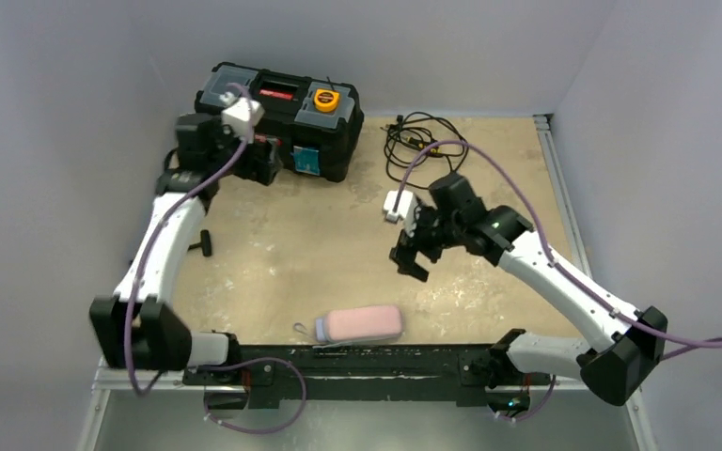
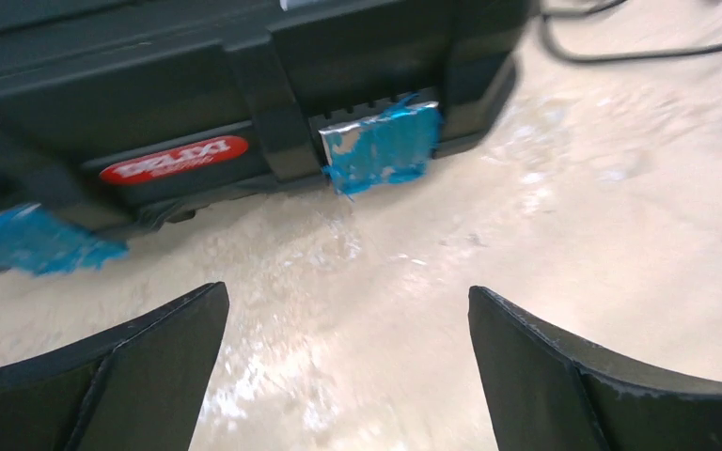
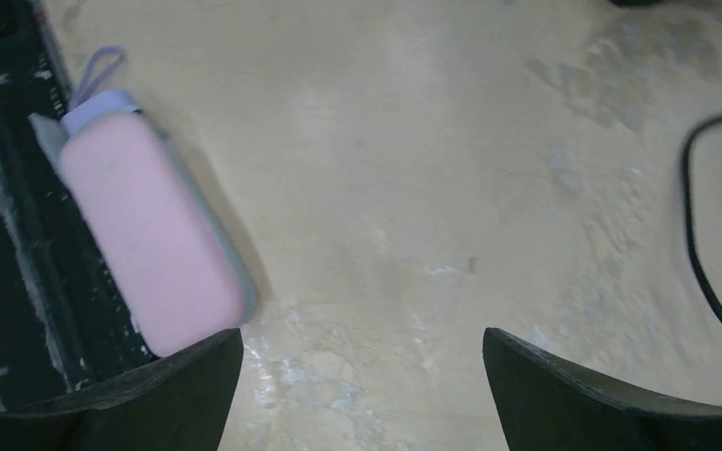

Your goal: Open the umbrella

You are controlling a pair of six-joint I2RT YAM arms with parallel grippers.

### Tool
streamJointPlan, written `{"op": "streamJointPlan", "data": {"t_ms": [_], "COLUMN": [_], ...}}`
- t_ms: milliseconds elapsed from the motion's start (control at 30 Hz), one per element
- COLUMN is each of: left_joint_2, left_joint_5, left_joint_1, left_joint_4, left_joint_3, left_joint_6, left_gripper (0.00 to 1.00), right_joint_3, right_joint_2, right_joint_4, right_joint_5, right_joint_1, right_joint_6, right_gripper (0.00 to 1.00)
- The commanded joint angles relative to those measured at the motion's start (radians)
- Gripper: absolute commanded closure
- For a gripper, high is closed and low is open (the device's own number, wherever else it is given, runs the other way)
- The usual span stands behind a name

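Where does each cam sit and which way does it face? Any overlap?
Top external: above, behind the arms, looking down on the table; both arms show.
Left wrist: faces the black toolbox; left tool open at bottom.
Right wrist: faces the pink umbrella by the near edge; right tool open.
Shared: top and right wrist both show the umbrella.

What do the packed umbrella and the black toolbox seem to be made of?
Umbrella: pink shell looks matte and soft, maybe fabric or rubbery coating, since it shows no glare; its pale end cap looks like plastic. Toolbox: hard moulded black plastic, judging by its sharp ribs and faint sheen.
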Motion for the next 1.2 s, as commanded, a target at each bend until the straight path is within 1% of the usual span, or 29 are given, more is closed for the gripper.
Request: {"op": "streamJointPlan", "data": {"t_ms": [0,100,133,267,333,433,500,567,667,733,833,867,933,1000,1100,1167], "left_joint_2": [-0.296,-0.451,-0.495,-0.651,-0.693,-0.710,-0.719,-0.734,-0.758,-0.759,-0.751,-0.749,-0.744,-0.733,-0.716,-0.709], "left_joint_5": [0.148,0.136,0.105,0.028,-0.004,-0.098,-0.112,-0.101,-0.070,-0.066,-0.050,-0.047,-0.036,-0.013,0.040,0.083], "left_joint_1": [0.165,0.247,0.257,0.270,0.269,0.272,0.278,0.278,0.279,0.279,0.279,0.279,0.279,0.279,0.278,0.279], "left_joint_4": [-0.121,-0.228,-0.251,-0.314,-0.343,-0.406,-0.441,-0.461,-0.473,-0.479,-0.487,-0.487,-0.485,-0.484,-0.483,-0.461], "left_joint_3": [-0.088,-0.140,-0.167,-0.247,-0.276,-0.284,-0.273,-0.265,-0.261,-0.261,-0.258,-0.258,-0.264,-0.275,-0.302,-0.330], "left_joint_6": [-0.144,-0.115,-0.093,-0.075,-0.099,-0.178,-0.227,-0.258,-0.274,-0.283,-0.285,-0.284,-0.279,-0.280,-0.283,-0.286], "left_gripper": [0.00,0.00,0.00,0.00,0.00,0.00,0.00,0.00,0.00,0.00,0.00,0.00,0.00,0.00,0.02,0.02], "right_joint_3": [-0.035,-0.088,-0.102,-0.147,-0.178,-0.217,-0.237,-0.273,-0.324,-0.355,-0.397,-0.408,-0.411,-0.406,-0.376,-0.292], "right_joint_2": [0.013,0.033,0.043,0.095,0.114,0.156,0.184,0.207,0.238,0.260,0.243,0.226,0.206,0.215,0.277,0.359], "right_joint_4": [0.044,0.116,0.131,0.217,0.283,0.368,0.403,0.442,0.488,0.505,0.534,0.549,0.575,0.618,0.756,0.813], "right_joint_5": [0.019,0.066,0.079,0.132,0.183,0.237,0.274,0.344,0.448,0.472,0.501,0.499,0.476,0.468,0.467,0.468], "right_joint_1": [0.196,0.348,0.421,0.586,0.646,0.717,0.751,0.769,0.772,0.769,0.725,0.698,0.605,0.518,0.383,0.315], "right_joint_6": [-0.113,-0.130,-0.130,-0.074,-0.061,-0.029,-0.011,-0.014,-0.042,-0.063,-0.115,-0.139,-0.213,-0.313,-0.457,-0.470], "right_gripper": [0.01,0.01,0.01,0.01,0.01,0.01,0.01,0.01,0.01,0.02,0.10,0.13,0.18,0.19,0.20,0.19]}}
